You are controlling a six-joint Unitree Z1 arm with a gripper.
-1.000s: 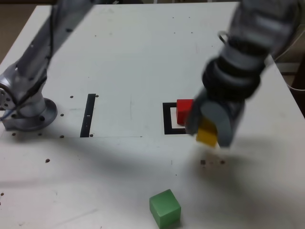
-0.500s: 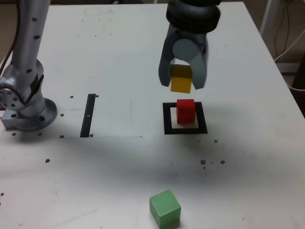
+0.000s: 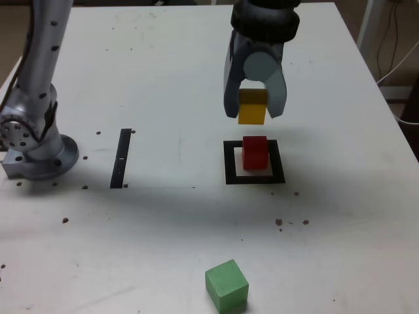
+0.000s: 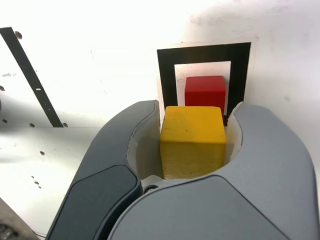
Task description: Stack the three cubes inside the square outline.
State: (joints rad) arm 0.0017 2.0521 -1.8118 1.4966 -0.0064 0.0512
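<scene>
Nearest to us in the exterior view we see the green cube (image 3: 226,285) lying alone on the white table (image 3: 163,65), well apart from the rest. Farther back, right of the narrow black strip (image 3: 121,157), we find the square outline (image 3: 229,163) with the red cube (image 3: 255,152) inside it. Above and just beyond the red cube hangs our gripper (image 3: 254,106), clamped on the yellow cube (image 3: 252,106), which we see clear of the red one

This is looking like a robotics lab or test bench: a grey metal robot arm base (image 3: 39,154) is sitting bolted on a white worktop (image 3: 163,65) dotted with small screw holes, with black tape markings (image 3: 121,157) lying below the gripper (image 3: 254,108), and loose cables (image 3: 393,59) hanging beyond the worktop's edge.
</scene>
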